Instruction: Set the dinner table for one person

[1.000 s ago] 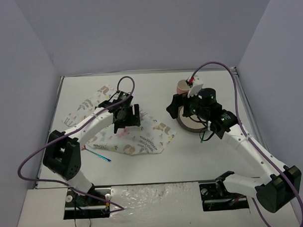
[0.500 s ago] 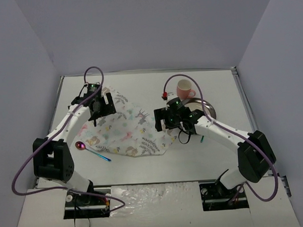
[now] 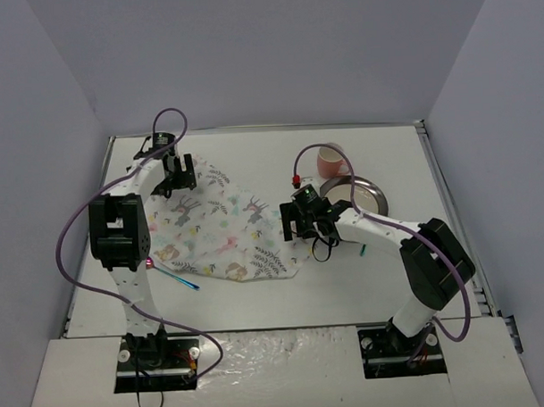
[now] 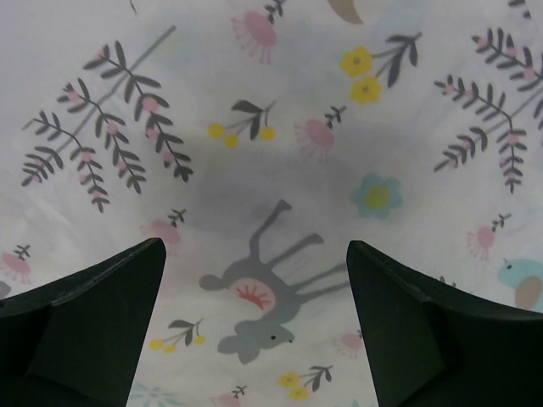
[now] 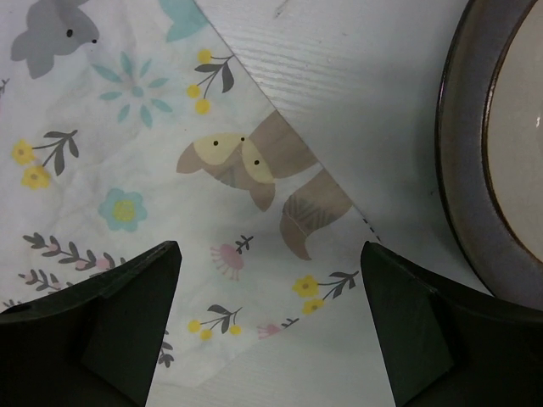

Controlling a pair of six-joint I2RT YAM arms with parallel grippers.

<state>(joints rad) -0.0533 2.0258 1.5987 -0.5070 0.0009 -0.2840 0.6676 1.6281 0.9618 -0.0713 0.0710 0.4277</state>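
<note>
Left jaws: parted wide and empty, poised over the far left part of the placemat (image 4: 280, 153).
Right jaws: likewise spread, gripping nothing, above the placemat's right corner.
Placemat: thin white cloth, pastel animals and sprigs, faintly creased, lying askew.
Plate (image 3: 361, 196): round, glazed, dark rim, cream centre, just right of the placemat.
Mug (image 3: 328, 157): pink, beyond the placemat's right corner.
Spoon (image 3: 176, 278): slim, iridescent, off the placemat's near left edge.
Bench (image 3: 346, 281): matte white, beneath the placemat.
Progress: seemingly early, with the cloth laid but the plate, mug and spoon not yet on it.
</note>
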